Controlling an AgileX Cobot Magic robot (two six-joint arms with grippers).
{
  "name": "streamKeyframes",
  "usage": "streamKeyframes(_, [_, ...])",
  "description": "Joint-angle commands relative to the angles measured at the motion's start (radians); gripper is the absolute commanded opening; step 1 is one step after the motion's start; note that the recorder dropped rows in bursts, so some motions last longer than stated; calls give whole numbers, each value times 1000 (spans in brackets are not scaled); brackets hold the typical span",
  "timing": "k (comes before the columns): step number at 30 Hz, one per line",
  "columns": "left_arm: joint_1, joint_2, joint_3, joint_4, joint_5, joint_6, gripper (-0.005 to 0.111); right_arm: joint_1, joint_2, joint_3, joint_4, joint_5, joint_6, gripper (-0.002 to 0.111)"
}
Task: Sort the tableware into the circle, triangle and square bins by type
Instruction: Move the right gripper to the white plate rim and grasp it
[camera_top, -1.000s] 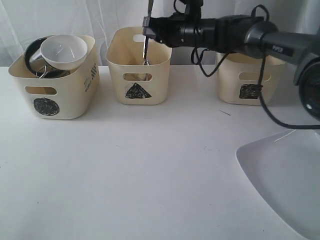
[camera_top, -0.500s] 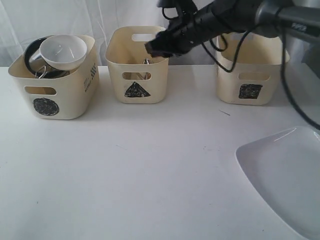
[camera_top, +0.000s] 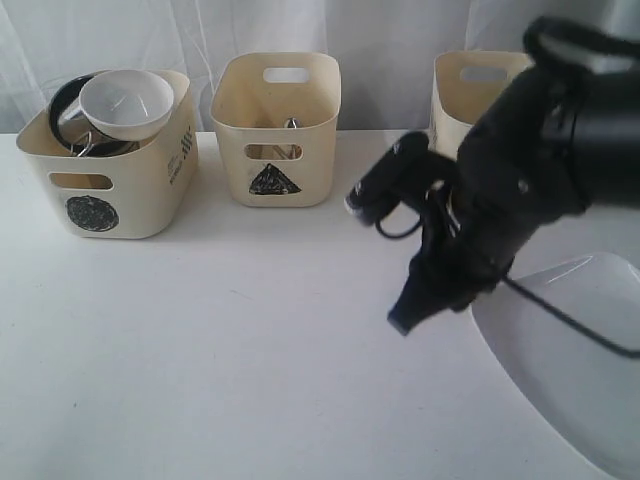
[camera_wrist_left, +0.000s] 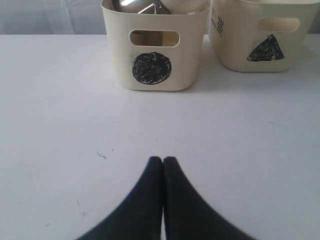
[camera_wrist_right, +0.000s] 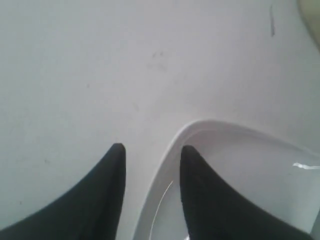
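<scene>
The large white squarish plate (camera_top: 575, 360) lies at the front right of the table. My right gripper (camera_top: 400, 322) is above its left rim, open. In the right wrist view the gripper (camera_wrist_right: 150, 150) straddles the plate's rim (camera_wrist_right: 200, 126), one finger over the table and one over the plate, holding nothing. The circle bin (camera_top: 105, 190) holds the white bowl (camera_top: 127, 102) on top of steel ware (camera_top: 75, 125). Steel cutlery (camera_top: 291, 124) shows inside the triangle bin (camera_top: 275, 140). My left gripper (camera_wrist_left: 163, 160) is shut and empty, over the table in front of the circle bin (camera_wrist_left: 152, 70).
The square bin (camera_top: 470, 90) stands at the back right, mostly hidden behind my right arm. The triangle bin (camera_wrist_left: 260, 45) sits beside the circle bin. A white curtain hangs behind the table. My left arm does not show in the exterior view.
My right arm held a thin steel utensil over the triangle bin, let it go, then swung down and right to above the plate's left rim. The left gripper's earlier state is not shown.
</scene>
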Motion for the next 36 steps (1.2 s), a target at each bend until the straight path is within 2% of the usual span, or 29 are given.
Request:
streamKeyframes(1, [1, -4, 3, 0, -4, -2, 0, 79, 25, 120, -106, 23, 133, 40])
streamKeyframes(7, [1, -4, 3, 0, -4, -2, 0, 93, 80, 178, -270, 7, 338, 58])
streamKeyframes(13, [1, -4, 3, 0, -4, -4, 0, 93, 139, 187, -375, -2, 456, 59])
streamKeyframes(19, [1, -4, 3, 0, -4, -4, 0, 77, 210, 187, -402, -30, 514, 59])
streamKeyframes(23, [1, -4, 3, 0, -4, -4, 0, 42, 265, 187, -422, -55, 529, 58])
streamKeyframes(27, [1, -4, 3, 0, -4, -4, 0, 7, 299, 187, -450, -58, 633, 57])
streamKeyframes(32, [1, -4, 3, 0, -4, -4, 0, -2, 315, 187, -452, -111, 645, 56])
streamKeyframes(34, [1, -4, 3, 0, -4, -4, 0, -2, 317, 187, -440, -124, 652, 49])
streamKeyframes(36, [1, -4, 3, 0, -4, -4, 0, -2, 317, 187, -425, -124, 663, 36])
